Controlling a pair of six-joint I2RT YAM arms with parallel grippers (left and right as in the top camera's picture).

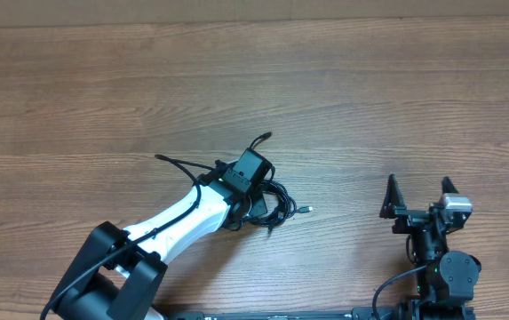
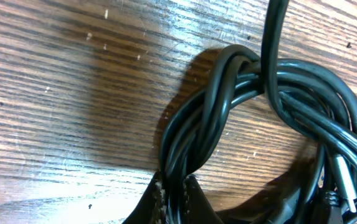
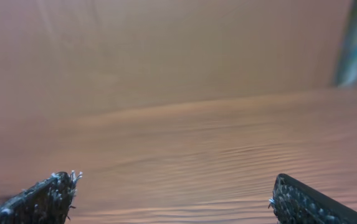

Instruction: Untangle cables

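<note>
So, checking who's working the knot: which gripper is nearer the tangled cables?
Left. The left gripper is shut on the cables themselves; the right gripper stands open, off to their right, touching nothing.

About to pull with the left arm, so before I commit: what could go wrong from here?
1. The left gripper is shut on several strands of the cables at once; pulling may tighten the twist rather than free it.
2. The right gripper sits open, apart from the bundle, so nothing anchors it; the whole tangle could drag along the table.
</note>
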